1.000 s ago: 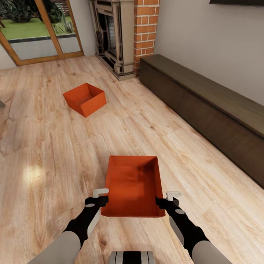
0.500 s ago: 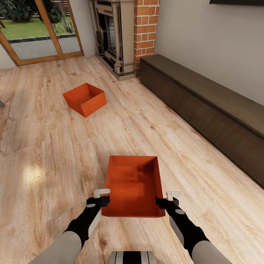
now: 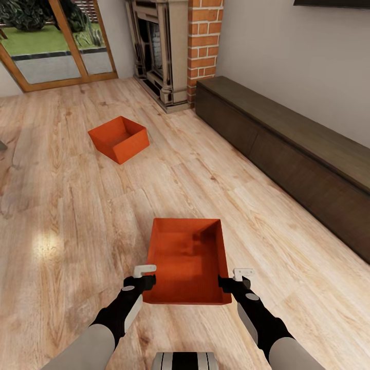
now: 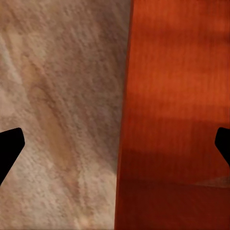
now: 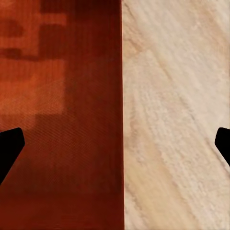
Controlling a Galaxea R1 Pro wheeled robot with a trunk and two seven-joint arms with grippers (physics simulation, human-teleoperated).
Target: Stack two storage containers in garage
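orange-red bins sit on the light wood planks of the living room, two of them, well apart. the near storage container lies just in front of the robot, open side up, its long side running away toward the fireplace. the far storage container rests closer to the fireplace, off toward the glass doors, turned at an angle, nothing near it.

both arms reach down to the near bin's closest end. the left gripper is at the bin's left wall by the near corner, and the right gripper is at the right wall by the other near corner. in the left wrist view the left gripper has its dark fingertips spread wide, with the bin's wall edge standing between them, red plastic on one side and wood plank floor on the other. the right wrist view gives the same picture for the right gripper: tips wide apart, wall edge midway between them, not pinched. whether any finger touches the plastic i can't tell.

a long dark wooden cabinet runs along the white wall from the fireplace's brick column, well clear of the near bin.
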